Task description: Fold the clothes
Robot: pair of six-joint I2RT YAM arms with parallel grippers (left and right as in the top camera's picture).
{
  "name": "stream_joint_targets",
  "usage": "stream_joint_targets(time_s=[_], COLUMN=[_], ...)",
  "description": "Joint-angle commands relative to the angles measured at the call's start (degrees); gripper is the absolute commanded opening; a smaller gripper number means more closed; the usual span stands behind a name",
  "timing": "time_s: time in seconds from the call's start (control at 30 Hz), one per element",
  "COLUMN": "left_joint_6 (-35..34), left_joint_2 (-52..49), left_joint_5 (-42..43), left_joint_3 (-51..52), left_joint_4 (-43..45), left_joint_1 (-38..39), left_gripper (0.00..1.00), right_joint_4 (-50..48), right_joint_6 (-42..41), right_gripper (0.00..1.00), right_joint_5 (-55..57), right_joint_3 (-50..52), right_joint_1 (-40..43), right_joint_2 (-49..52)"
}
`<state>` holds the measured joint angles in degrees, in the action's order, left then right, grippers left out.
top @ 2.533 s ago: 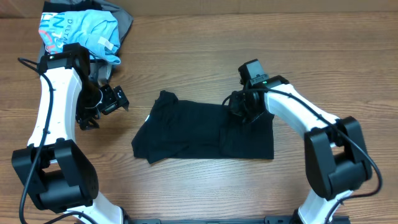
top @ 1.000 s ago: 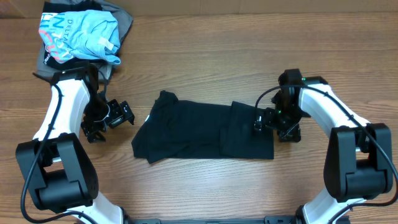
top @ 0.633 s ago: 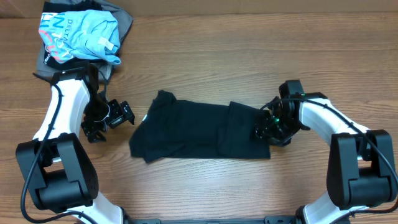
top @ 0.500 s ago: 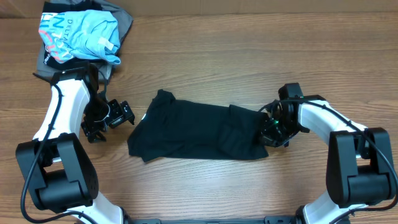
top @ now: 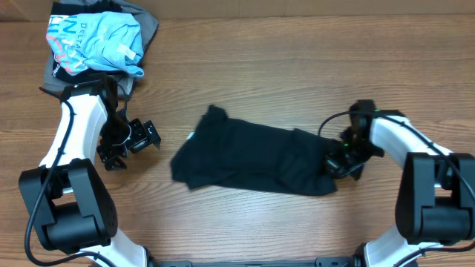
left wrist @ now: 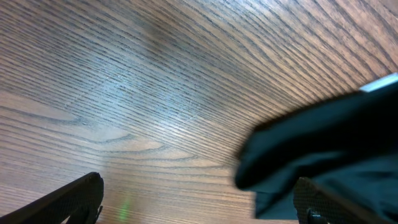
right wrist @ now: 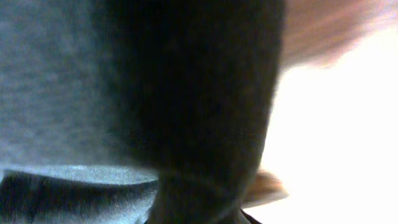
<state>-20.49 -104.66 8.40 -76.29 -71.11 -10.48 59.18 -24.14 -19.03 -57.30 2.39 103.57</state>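
Black T-shirt: lies rumpled and slightly slanted on the tabletop, with uneven layers and a sleeve sticking up at its left end.
Right hand: at the T-shirt's right edge, fingers together and clamped on a pinch of the black fabric (the right wrist view is nearly all dark cloth, so the depth of the bite cannot be told).
Left hand: fingers wide apart, holding nothing, well off the T-shirt's left end.
Risk, slip: a shallow pinch may let go as the edge is lifted, and the hem would drop back in a heap.
Risk, drag: only one end is held, so a sideways pull would likely slide the whole T-shirt and leave it no flatter.
Risk, crooked fold: the layers are already bunched near the right hand, so folding now would probably trap wrinkles.
Risk, other clothes: the light blue printed shirt sits far beyond the T-shirt's left end and looks safe from snagging.
Right arm pose: bent low, wrist turned in toward the T-shirt's right edge.
Left arm pose: elbow raised, wrist angled toward the T-shirt's left end, waiting.
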Motion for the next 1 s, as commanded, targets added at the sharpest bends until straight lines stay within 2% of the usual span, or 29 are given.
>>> stream_joint_targets(time_s=[0.0,0.2,0.37,0.6,0.8,0.83,0.87,0.93,0.97], left_joint_6=[1.2,1.4,4.7,11.0,11.0,10.8,10.4,9.1,8.8], left_joint_2=[-0.2,-0.2,-0.2,-0.2,-0.2,-0.2,-0.2,-0.2,-0.2], left_joint_5=[0.7,4.1,9.3,18.3,18.6,18.6,18.6,18.6,18.6], left_joint_3=[0.1,0.1,0.1,0.1,0.1,0.1,0.1,0.1,0.1], left_joint_4=[-0.2,0.7,3.2,7.8,11.0,11.4,12.0,13.5,14.3], left_joint_1=[0.5,0.6,2.1,8.7,15.8,16.7,17.7,19.7,20.6], left_gripper=[1.00,1.00,1.00,1.00,1.00,1.00,1.00,1.00,1.00], right_joint_4=[3.0,8.2,9.9,8.7,6.4,6.2,6.1,5.9,5.9], right_joint_6=[-5.2,-7.7,-7.4,-5.9,-5.9,-6.0,-6.2,-6.2,-6.2], right_gripper=[0.04,0.04,0.04,0.04,0.05,0.11,0.26,0.92,1.00], right_joint_5=[11.5,15.8,16.0,17.1,17.6,17.6,17.7,17.7,17.7], right_joint_3=[-3.1,-6.5,-8.9,-7.5,-5.5,-5.2,-5.1,-4.9,-4.9], right_joint_1=[4.1,6.0,5.3,5.1,5.1,5.1,5.1,5.1,5.1], right_joint_2=[-0.6,-5.0,-8.9,-9.3,-9.2,-9.2,-9.2,-9.2,-9.2])
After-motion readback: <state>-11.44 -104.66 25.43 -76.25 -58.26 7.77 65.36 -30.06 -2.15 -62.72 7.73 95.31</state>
